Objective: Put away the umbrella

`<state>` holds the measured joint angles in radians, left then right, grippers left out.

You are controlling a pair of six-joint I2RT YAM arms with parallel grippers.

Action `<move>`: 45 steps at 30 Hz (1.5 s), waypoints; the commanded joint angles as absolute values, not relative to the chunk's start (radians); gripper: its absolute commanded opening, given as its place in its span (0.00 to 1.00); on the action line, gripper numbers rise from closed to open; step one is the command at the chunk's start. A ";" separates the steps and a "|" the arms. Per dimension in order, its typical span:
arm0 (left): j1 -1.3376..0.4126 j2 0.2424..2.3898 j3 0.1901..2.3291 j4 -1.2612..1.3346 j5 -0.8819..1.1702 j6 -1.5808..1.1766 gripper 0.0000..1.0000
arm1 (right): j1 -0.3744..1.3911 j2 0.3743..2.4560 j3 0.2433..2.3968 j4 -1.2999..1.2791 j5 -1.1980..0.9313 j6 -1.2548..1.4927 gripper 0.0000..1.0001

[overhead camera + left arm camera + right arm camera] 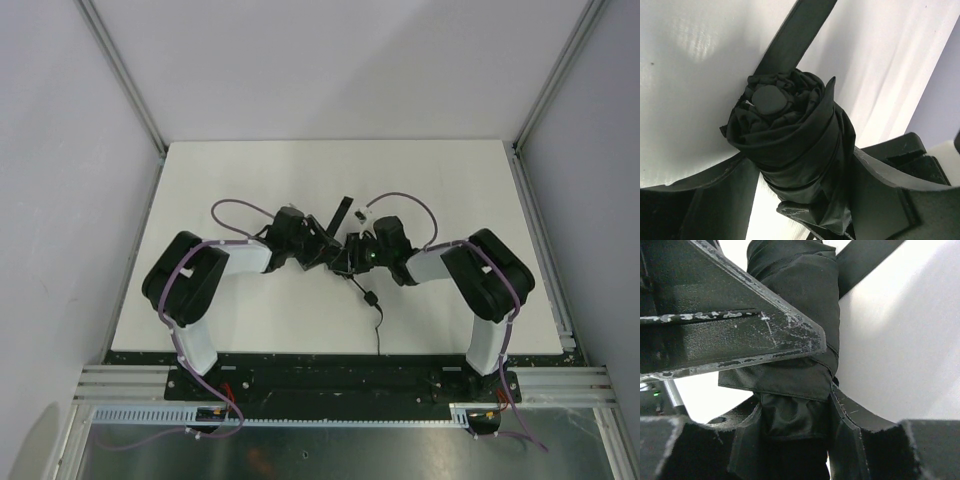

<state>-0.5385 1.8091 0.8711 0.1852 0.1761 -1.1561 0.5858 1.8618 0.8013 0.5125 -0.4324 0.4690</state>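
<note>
The black umbrella (341,248) is folded into a tight roll and held above the white table (250,180) by the right gripper. In the left wrist view its round cap (769,99) faces the camera, and the left gripper (802,167) is part open around the rolled fabric (790,140), one finger on each side. In the right wrist view the right gripper (792,420) is shut on the umbrella's fabric (795,285) lower down. A flat black closure band (345,212) sticks out from the roll toward the far side. The thin wrist strap (375,305) hangs toward the near edge.
The left gripper's scratched finger (730,335) crosses the upper left of the right wrist view, close to the right gripper. Grey walls and aluminium posts (130,90) enclose the table. Purple cables (235,205) loop off both wrists.
</note>
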 commanded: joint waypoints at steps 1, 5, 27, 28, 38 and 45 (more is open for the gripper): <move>-0.532 1.872 0.830 -0.050 0.150 -1.048 0.70 | 0.536 1.865 0.772 0.631 -0.581 0.634 0.00; -0.538 1.885 0.827 -0.038 0.166 -1.049 0.69 | 0.515 1.888 0.760 0.763 -0.651 0.750 0.00; -0.561 1.962 0.736 0.135 0.198 -1.085 0.01 | 0.494 1.933 0.724 0.770 -0.654 0.793 0.33; -0.562 1.959 0.732 0.138 0.198 -1.087 0.00 | 0.494 1.907 0.731 0.678 -0.615 0.730 0.42; -0.562 1.900 0.716 0.133 0.190 -1.116 0.00 | 0.596 1.647 0.800 0.218 -0.190 0.336 0.99; -0.563 1.890 0.739 0.061 0.197 -1.158 0.00 | 0.747 1.697 0.944 0.122 0.078 0.195 0.99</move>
<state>-0.5537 1.8408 0.7895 0.3782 0.2657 -1.1816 0.6857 1.6772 0.8536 0.2001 -0.1226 0.3305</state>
